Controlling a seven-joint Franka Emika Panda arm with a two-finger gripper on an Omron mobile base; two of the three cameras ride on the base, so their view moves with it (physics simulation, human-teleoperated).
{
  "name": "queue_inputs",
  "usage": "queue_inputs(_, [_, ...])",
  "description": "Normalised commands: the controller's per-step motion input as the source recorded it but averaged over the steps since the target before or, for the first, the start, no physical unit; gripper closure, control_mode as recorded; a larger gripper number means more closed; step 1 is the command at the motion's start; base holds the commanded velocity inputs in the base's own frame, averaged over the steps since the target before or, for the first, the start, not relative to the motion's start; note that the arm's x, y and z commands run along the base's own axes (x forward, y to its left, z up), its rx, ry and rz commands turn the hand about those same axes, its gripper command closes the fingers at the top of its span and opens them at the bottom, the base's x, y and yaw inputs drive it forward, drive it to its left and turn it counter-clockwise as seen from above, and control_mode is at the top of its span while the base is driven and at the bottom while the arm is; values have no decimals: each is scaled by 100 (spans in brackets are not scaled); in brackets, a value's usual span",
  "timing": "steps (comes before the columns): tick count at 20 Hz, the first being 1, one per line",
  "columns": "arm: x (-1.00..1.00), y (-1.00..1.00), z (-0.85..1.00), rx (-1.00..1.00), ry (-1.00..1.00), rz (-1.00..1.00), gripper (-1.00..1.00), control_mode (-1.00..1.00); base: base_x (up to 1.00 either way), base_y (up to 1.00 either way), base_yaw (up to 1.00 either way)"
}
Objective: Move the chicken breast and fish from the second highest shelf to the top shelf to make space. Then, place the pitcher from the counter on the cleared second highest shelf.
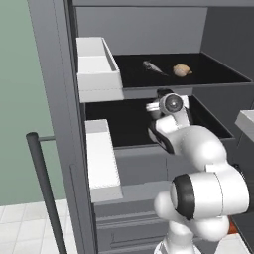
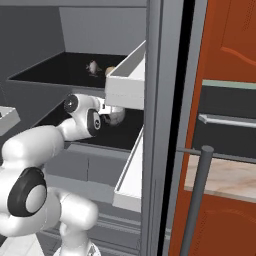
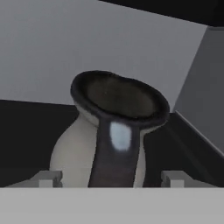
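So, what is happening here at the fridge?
The robot arm is reaching into the open fridge. The fish and the chicken breast already lie on the top shelf. The pitcher stands upright on the second shelf, right in front of the gripper. The fingers stand apart on either side of its handle, so it looks just released.
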Motion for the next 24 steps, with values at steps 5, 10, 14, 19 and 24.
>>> queue_inputs(5, [-51,-5,-9,-1,0,-2,-100,-100,0,0,0])
queue_inputs(10, [-19,24,6,0,0,0,-100,-100,0,0,0])
queue_inputs(14, [-2,24,12,0,0,0,-100,-100,0,0,0])
queue_inputs(19, [-29,43,1,-1,0,0,-100,-100,0,0,0])
queue_inputs(24, [-66,44,8,-3,4,0,-100,-100,0,0,0])
